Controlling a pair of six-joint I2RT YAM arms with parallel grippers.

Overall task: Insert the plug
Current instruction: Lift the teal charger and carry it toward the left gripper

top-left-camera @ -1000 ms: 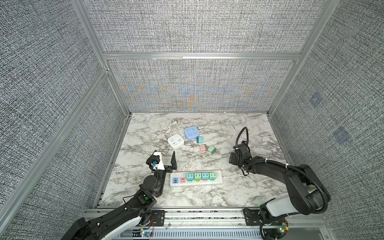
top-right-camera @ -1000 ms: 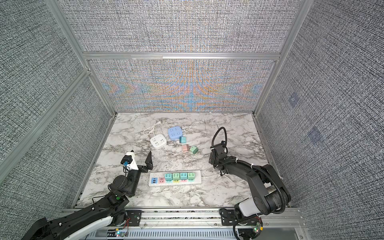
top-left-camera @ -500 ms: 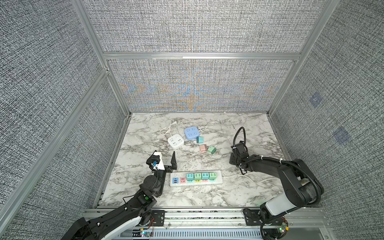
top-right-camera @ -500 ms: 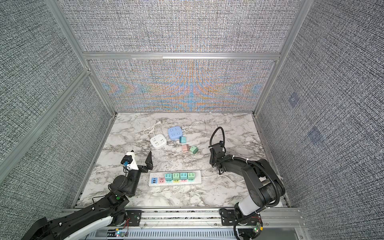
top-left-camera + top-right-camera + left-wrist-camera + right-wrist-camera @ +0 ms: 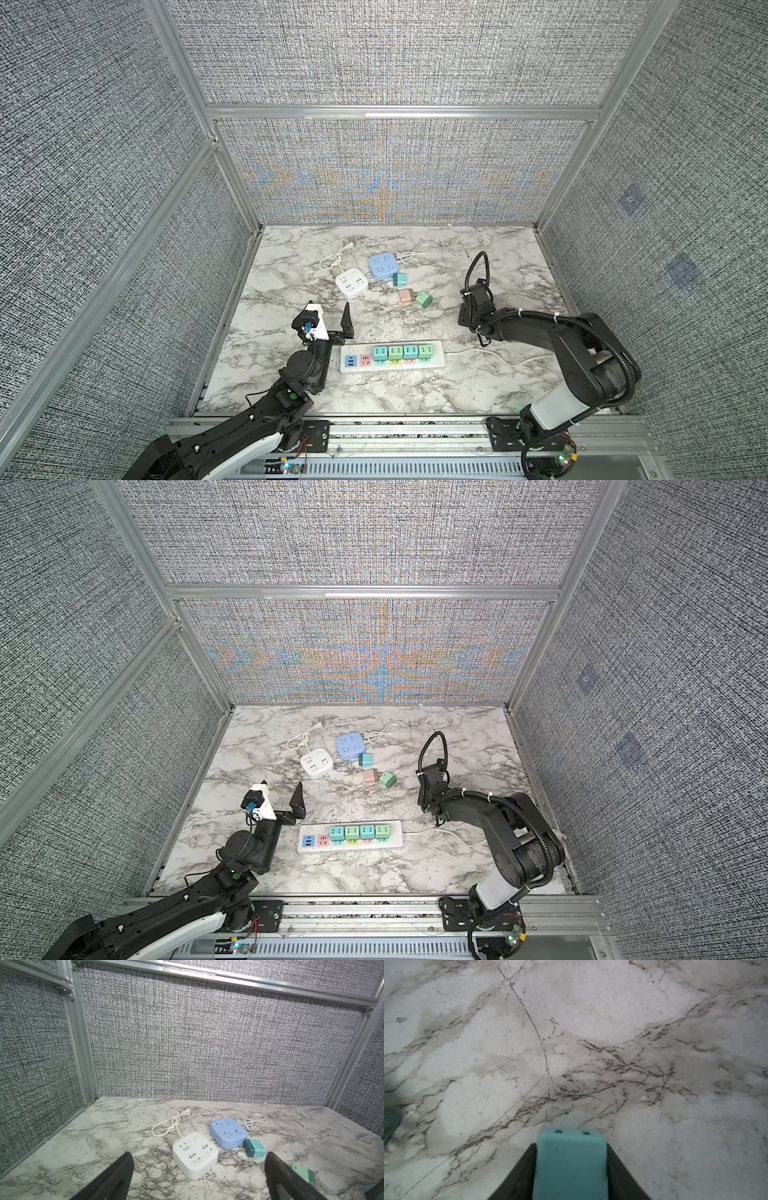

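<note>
1. Marble tabletop inside grey fabric walls, in both top views. The strip lies near the front edge with four plugs seated in a row. Its pink socket, at the end nearer the left pincer, is free. Beyond the strip lie a white cube, a blue cube and three loose plugs, none inserted. The right pincer points down at the tabletop, off the strip's corded end, and what it holds is hidden here.
2. Left wrist view: the left pincer stands wide apart and holds nothing. Both cubes' sockets are empty.
3. Right wrist view: the right pincer is closed on the plug, over bare marble. I cannot tell whether it is lifted clear. The grasp looks done. Carrying the plug to the strip, lining it up and pressing it in are left.
</note>
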